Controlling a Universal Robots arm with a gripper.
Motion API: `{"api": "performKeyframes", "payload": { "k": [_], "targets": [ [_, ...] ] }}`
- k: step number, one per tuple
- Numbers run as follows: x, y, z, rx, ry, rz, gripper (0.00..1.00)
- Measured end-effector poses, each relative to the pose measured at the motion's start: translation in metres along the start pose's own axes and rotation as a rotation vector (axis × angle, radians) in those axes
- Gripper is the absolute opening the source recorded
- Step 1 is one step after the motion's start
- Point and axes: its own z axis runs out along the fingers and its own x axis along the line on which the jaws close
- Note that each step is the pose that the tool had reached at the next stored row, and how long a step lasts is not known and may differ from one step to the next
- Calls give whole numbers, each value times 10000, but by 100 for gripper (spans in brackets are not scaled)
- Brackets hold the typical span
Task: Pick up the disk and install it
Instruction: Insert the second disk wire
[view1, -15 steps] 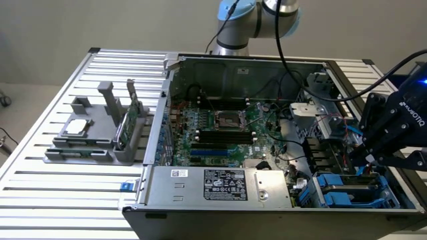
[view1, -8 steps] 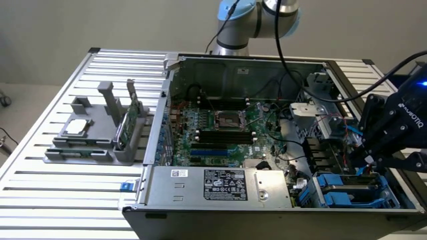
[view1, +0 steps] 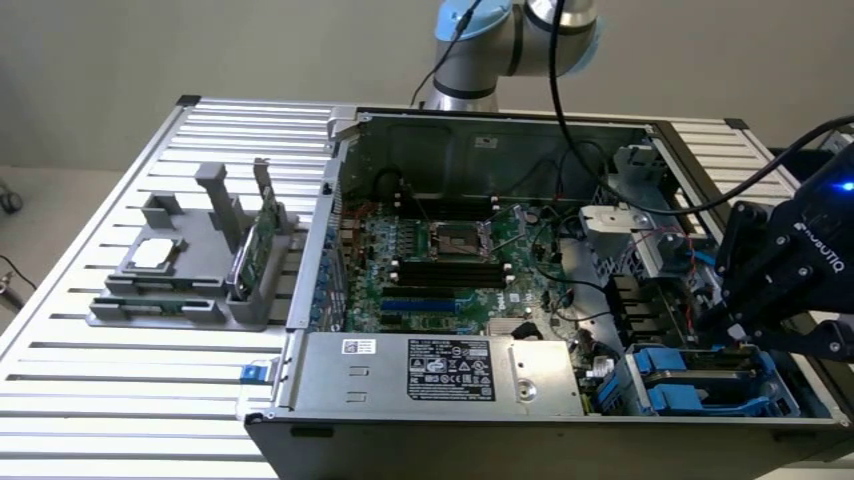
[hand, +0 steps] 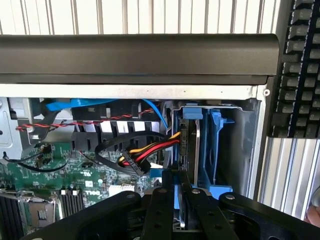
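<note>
Claw: the gripper is down at the drive bay corner of the open computer case, on the exterior view's right. In the wrist view its two black fingers are nearly together and pinch the edge of the disk between them, so it's a narrow grip, not an empty close.

Disk: standing on edge, partway down in the bay. You can see its blue frame and a thin strip of silver metal in the wrist view. It sits right beside an empty blue drive holder in the same bay. In the exterior view the blue holders show just under the gripper, but I can't really pick the disk out from them there.

Cables: a bundle of black, red and yellow wires loops in close to the disk's side, looks like touching or almost. A blue cable runs along behind.

Board: the green main board fills the middle of the case, with the processor socket in the centre.

Power box: silver unit with a white and black label along the near edge of the case.

Parts stand: a grey rack sits on the slatted metal table, well apart from the case, on the exterior view's left. A green card stands upright in it and a small silver chip lies flat on it.

Arm: the robot's blue and grey joint is behind the case.
</note>
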Motion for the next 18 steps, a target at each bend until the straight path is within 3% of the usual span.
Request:
{"api": "performKeyframes", "payload": {
  "k": [18],
  "targets": [
    [-46, 28, 55, -2, -7, -78, 16]
  ]
}}
